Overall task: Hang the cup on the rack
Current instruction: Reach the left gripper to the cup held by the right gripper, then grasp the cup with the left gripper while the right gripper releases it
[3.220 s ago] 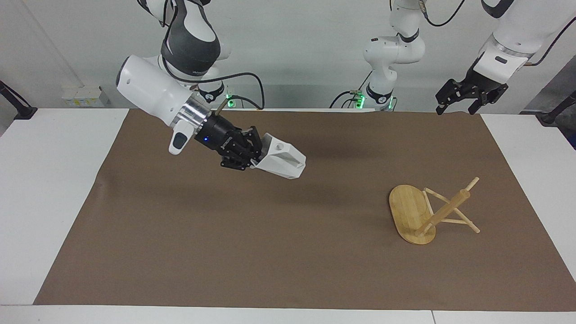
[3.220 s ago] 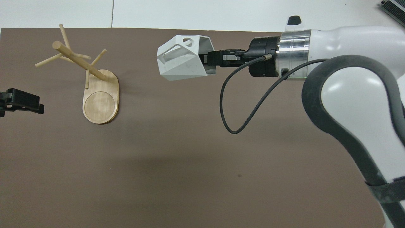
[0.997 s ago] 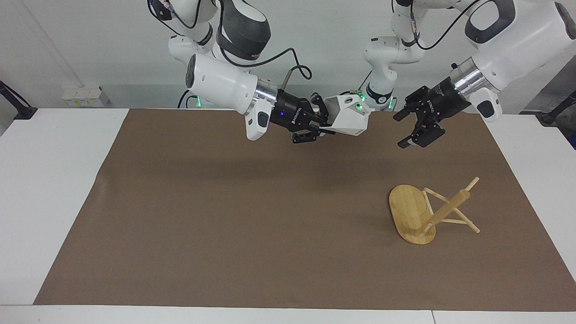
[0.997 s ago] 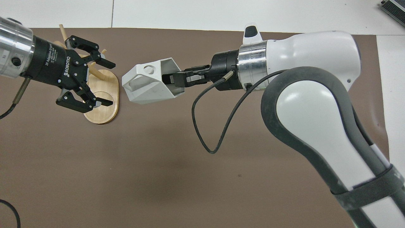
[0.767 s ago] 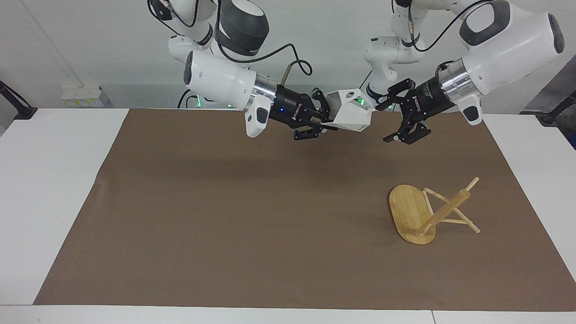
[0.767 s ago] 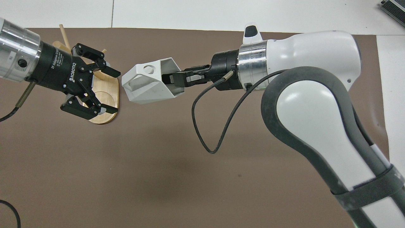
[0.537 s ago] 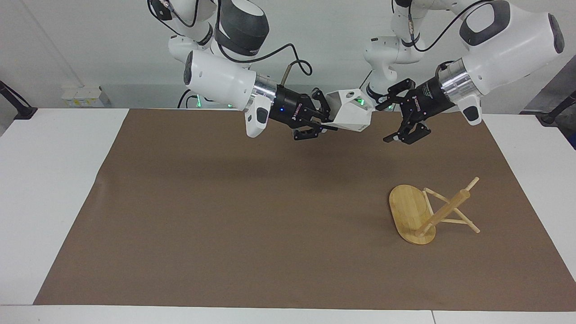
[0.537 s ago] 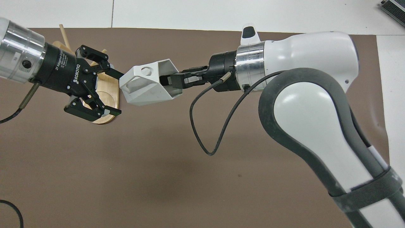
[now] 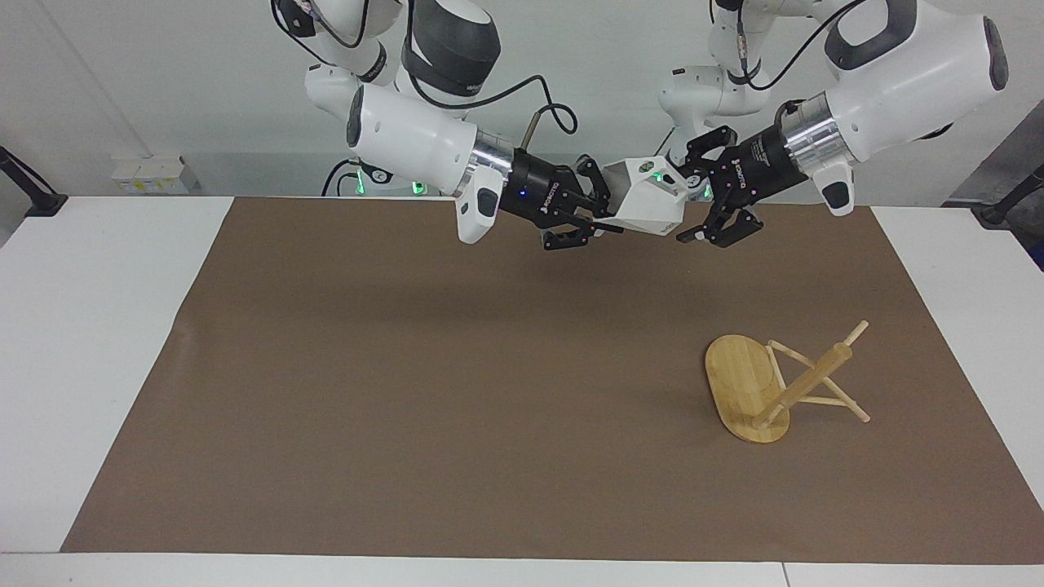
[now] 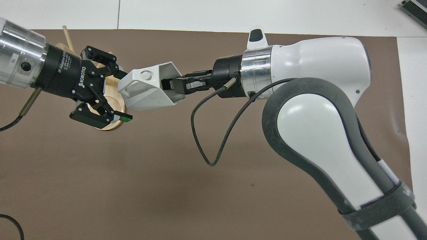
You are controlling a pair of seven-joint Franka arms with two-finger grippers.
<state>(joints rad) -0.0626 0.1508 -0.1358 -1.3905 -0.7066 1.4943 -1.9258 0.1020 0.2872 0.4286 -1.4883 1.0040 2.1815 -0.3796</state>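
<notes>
Overhead view: right jaws clamped on cup point(image 10: 146, 90) rim, left jaws wide apart around its base.

A matt white plastic-looking cup point(image 9: 646, 207), a smooth pale wooden rack point(image 9: 754, 390), and a matt brown paper-like mat point(image 9: 408, 391) on the table.

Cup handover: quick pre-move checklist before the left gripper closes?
1. Right gripper shut on the cup: ok.
2. Left gripper open: ok.
3. Left fingers straddle the cup's base end: ok in the overhead view; depth cannot tell.
4. Cup held in the air above the brown mat: ok.
5. Rack upright on its base, pegs free: ok.
6. Cup handle clear of the left fingers: cannot tell.
</notes>
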